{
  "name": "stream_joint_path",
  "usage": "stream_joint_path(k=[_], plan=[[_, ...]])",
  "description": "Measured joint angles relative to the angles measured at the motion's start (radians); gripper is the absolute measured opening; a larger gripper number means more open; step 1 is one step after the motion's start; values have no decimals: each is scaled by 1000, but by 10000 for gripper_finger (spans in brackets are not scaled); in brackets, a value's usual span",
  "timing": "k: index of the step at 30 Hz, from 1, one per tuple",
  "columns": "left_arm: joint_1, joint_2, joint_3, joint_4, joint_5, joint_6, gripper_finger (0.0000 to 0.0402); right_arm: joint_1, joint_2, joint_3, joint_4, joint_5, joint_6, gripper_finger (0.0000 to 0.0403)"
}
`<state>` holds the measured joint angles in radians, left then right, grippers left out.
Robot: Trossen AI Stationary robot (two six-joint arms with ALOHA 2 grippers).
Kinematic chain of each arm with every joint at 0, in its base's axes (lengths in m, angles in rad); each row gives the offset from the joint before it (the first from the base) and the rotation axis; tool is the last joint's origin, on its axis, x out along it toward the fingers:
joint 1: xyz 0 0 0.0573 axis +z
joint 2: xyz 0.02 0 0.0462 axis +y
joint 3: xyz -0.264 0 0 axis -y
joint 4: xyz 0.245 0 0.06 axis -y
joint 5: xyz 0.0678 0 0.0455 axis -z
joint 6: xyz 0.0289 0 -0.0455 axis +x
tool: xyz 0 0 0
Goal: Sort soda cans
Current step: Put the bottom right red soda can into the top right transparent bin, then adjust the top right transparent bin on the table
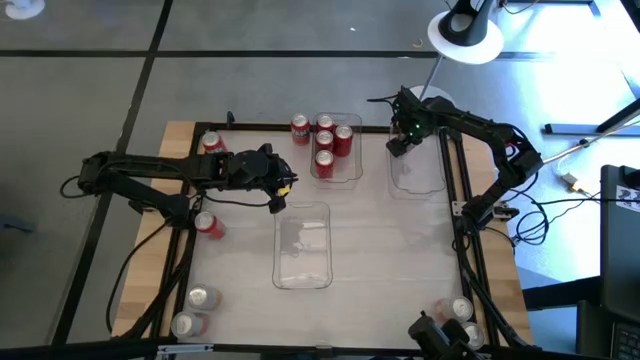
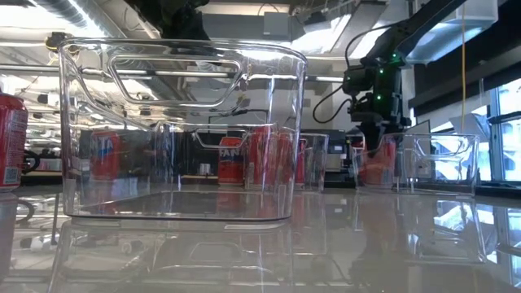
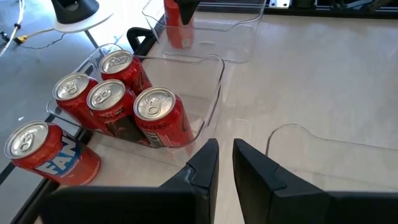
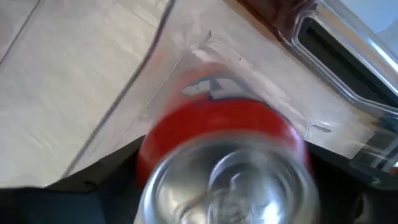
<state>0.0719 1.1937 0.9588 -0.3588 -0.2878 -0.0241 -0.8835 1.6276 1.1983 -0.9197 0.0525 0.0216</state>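
My right gripper (image 1: 398,143) is opening around a red soda can (image 4: 217,130) over the far right clear bin (image 1: 420,180); in the low view the can (image 2: 376,167) is down inside that bin. My left gripper (image 3: 225,163) is shut and empty, above the table just left of the far middle bin (image 1: 352,176), which holds several upright red cans (image 1: 328,142). One red can (image 1: 300,128) stands beside that bin. Other cans stand at the table's left (image 1: 208,225), (image 1: 212,143). My right gripper is letting go of the can's red side wall (image 4: 155,146) with its two fingers (image 4: 115,177), just below the silver top (image 4: 230,180). The fingers come from above. The can is upright inside the bin; whether its base touches the bin floor I cannot tell.
An empty clear bin (image 1: 303,245) lies at the middle near side. Two pale cans (image 1: 200,297) stand at the near left corner and more cans (image 1: 460,310) at the near right. A black frame rail (image 1: 450,190) runs along the table's sides.
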Motion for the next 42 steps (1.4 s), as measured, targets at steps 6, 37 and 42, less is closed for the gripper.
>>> stream_joint_path(k=[6, 37, 42], plan=[[0, 0, 0, -1, 0, -2, 40, -1, 12, 0, 3, 0, -6, 396], [0, 0, 0, 4, 0, -12, 40, 107, -179, -267, 130, -12, 383, 392], [0, 0, 0, 4, 0, -13, 40, 113, -160, -299, 232, -54, 395, 392]])
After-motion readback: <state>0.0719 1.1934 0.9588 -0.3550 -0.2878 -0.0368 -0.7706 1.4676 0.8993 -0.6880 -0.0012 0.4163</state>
